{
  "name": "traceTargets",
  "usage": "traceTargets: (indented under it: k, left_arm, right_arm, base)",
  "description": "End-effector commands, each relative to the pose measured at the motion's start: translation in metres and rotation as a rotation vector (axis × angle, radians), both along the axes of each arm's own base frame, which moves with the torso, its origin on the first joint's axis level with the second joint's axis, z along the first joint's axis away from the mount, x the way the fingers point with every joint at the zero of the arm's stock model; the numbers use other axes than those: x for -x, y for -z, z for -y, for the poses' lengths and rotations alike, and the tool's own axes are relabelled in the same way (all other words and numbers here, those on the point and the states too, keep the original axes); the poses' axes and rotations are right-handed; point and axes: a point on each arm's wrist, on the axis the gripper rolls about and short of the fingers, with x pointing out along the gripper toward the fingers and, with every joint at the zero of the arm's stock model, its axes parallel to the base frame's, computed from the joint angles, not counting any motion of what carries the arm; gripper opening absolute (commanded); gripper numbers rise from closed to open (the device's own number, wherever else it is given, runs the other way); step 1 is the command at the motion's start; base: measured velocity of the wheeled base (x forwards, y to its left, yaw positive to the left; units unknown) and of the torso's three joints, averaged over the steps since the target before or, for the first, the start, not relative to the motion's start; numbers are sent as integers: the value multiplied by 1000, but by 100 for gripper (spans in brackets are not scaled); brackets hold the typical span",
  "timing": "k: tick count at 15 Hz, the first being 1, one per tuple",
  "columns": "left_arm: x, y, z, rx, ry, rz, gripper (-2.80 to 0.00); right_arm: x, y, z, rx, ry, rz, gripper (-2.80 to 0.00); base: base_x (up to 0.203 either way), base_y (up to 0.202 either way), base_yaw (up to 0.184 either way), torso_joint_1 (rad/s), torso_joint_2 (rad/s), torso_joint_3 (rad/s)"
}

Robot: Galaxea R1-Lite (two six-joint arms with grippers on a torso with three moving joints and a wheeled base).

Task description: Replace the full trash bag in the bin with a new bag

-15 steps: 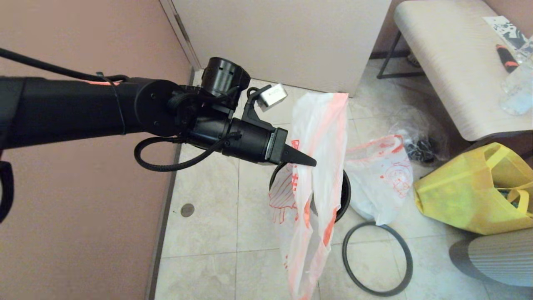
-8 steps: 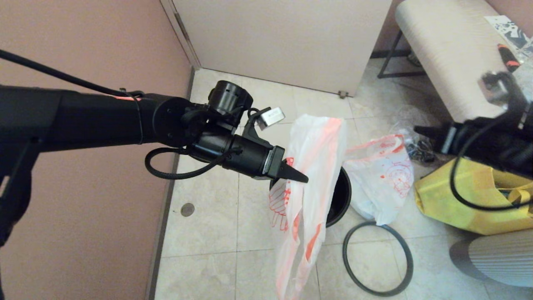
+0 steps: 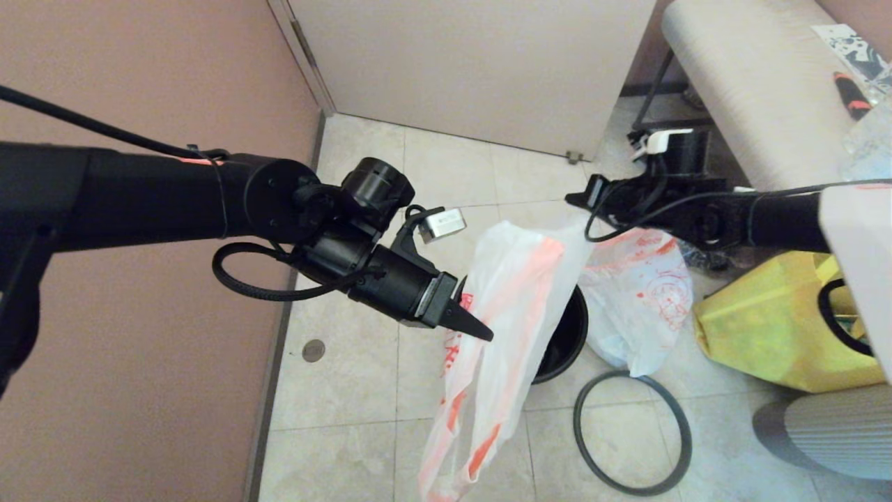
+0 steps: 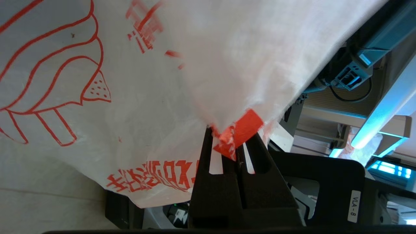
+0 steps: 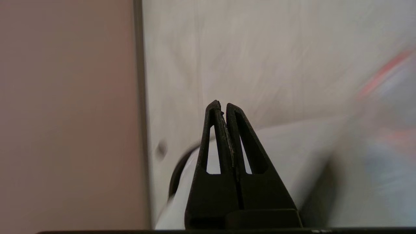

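We see the left end effector [image 3: 481, 333] pinching the new bag [image 3: 498, 328] above the bin [image 3: 568, 341]; the right end effector [image 3: 573, 199], pressed together, hangs above.

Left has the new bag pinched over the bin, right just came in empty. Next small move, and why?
Probably: open the right gripper and take the new bag's free rim. The left gripper pinches only one edge, so the bag hangs flat over the bin, mouth unopened.
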Motion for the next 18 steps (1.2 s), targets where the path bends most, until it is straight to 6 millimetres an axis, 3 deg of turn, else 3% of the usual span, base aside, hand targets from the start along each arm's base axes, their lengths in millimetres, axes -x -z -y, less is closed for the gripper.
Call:
traceTargets:
  k: [1, 5, 10, 14, 18]
  left_arm:
    - [-1, 2, -3, -3, -5, -11, -280]
    - [-13, 11, -5, -28, -50, -5, -280]
    - [-12, 10, -15, -26, -78, -9, -280]
    - [-17, 11, -19, -20, -93, 1, -280]
    - [-35, 26, -14, 20, -108, 81, -280]
  right_arm:
    - [-15, 50, -15, 16, -27, -114, -280]
    - [27, 42, -2, 17, -19, -207, -280]
    - [56, 69, -45, 36, -34, -305, -280]
    - [48, 117, -83, 111, -29, -350, -280]
    - [29, 163, -98, 201, 13, -353, -280]
  base:
    - [0, 0, 0, 0, 0, 0]
    - [0, 0, 0, 0, 0, 0]
    - [0, 0, 0, 0, 0, 0]
    - [0, 0, 0, 0, 0, 0]
    - [0, 0, 0, 0, 0, 0]
